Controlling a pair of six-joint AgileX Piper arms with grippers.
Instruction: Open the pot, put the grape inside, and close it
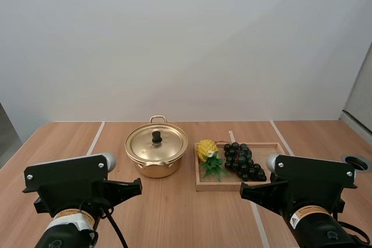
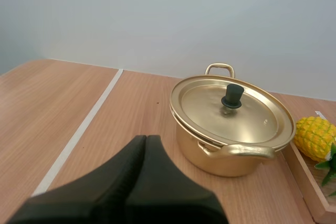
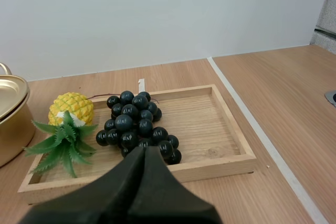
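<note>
Pot (image 1: 157, 156) sits on the table (image 1: 64, 143) with its lid (image 1: 165, 143) on, and beside it, to the right, a wooden tray (image 1: 232, 188) carries the grapes (image 1: 243, 161), a toy pineapple (image 1: 205, 148) lying between them and the pot. From the left wrist, the left gripper (image 2: 146, 139) has its fingers pressed together on nothing, short of the pot. From the right wrist, the right gripper (image 3: 145, 149) is likewise closed and empty, nearer the grapes than the pot.

Black left hand (image 2: 146, 139), right hand (image 3: 144, 150); grey caps (image 1: 108, 161), orange labels (image 1: 306, 215)
</note>
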